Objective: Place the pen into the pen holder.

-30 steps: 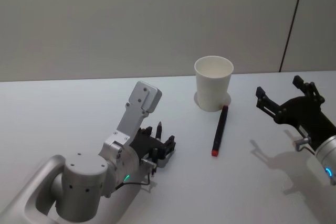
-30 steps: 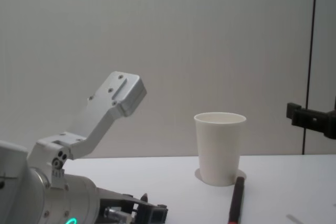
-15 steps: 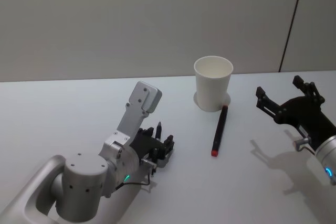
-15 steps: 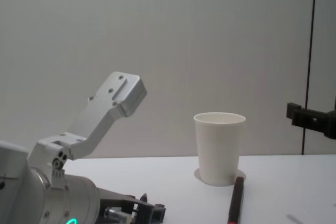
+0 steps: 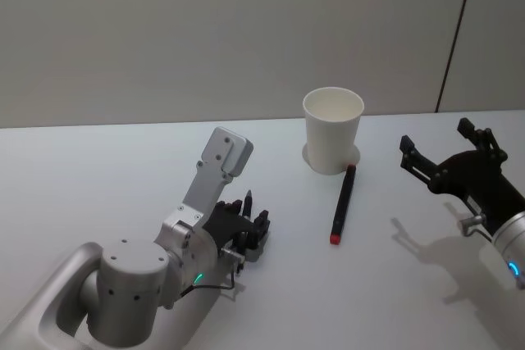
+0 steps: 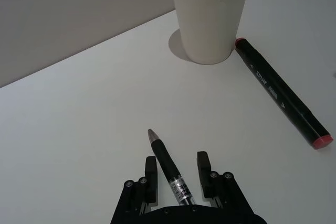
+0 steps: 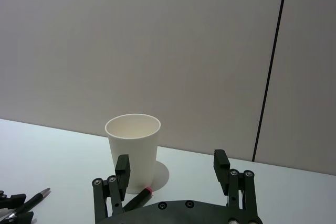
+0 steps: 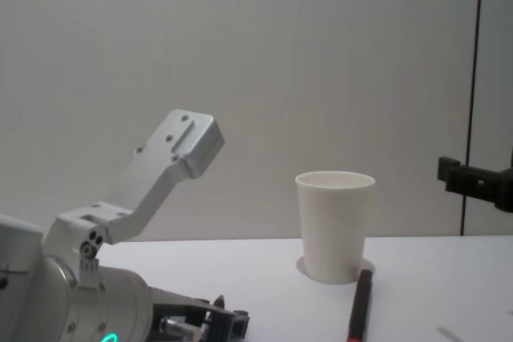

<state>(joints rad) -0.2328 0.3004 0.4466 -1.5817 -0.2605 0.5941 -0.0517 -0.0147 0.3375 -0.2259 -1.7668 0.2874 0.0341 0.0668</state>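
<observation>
Open table surface stretches between the left gripper and the pen holder, which stands near the table's far edge by the wall. A marker lies just beside the holder's base. The left gripper's fingers stand narrowly apart, straddling the pen with a slim gap on each side. The right gripper hovers at the right, spread wide, holding nothing.

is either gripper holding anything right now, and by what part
Nothing looks gripped: the left gripper is open astride the slim pen, gaps either side of its barrel. The right gripper is open and empty.
</observation>
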